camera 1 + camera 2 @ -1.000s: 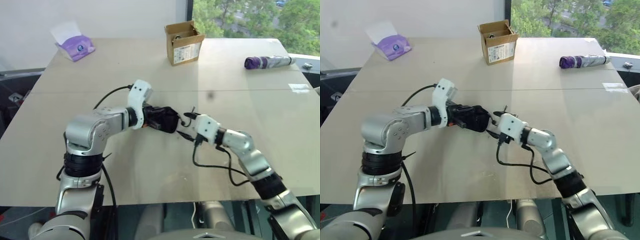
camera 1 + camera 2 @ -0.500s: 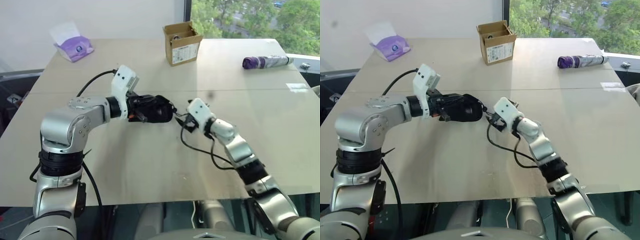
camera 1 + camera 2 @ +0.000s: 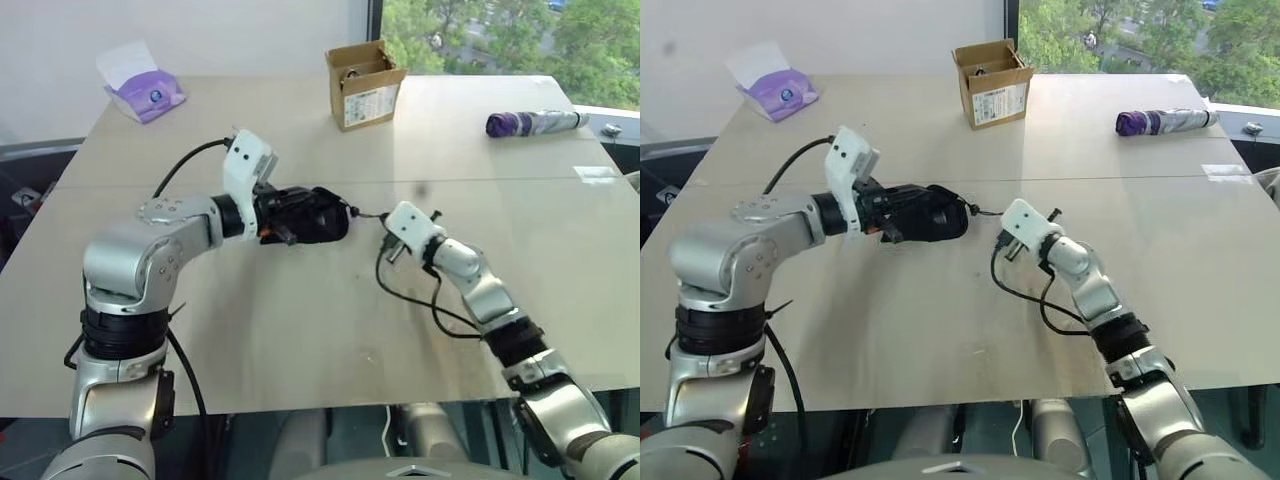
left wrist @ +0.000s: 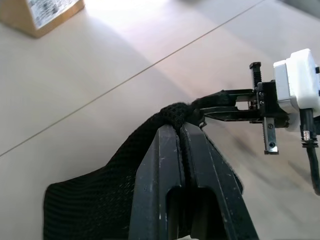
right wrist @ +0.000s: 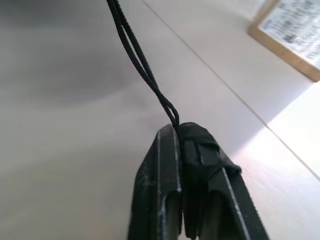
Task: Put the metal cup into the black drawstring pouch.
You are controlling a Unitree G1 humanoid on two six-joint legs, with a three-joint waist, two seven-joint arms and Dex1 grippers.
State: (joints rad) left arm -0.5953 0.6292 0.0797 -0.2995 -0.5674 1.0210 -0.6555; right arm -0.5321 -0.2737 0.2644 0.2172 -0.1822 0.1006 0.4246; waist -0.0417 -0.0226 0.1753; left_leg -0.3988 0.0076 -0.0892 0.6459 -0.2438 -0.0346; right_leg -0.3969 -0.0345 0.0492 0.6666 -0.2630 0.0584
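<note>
The black drawstring pouch hangs a little above the table, bunched and bulging, with my left gripper shut on its gathered mouth. Its thin black cord runs taut from the mouth to my right gripper. That gripper is shut on the cord's knotted end, just right of the pouch in the head views. From the left wrist, the right gripper's fingers lie level and hold the cord just off the pouch's edge. The metal cup is hidden.
An open cardboard box stands at the table's far middle. A purple tissue pack lies at the far left and a purple-and-silver tube at the far right. Black cables loop from both wrists over the tan table.
My right gripper moved forward to the pouch's mouth, then shut on the cord after standing open. The left arm lifted the pouch slightly.
</note>
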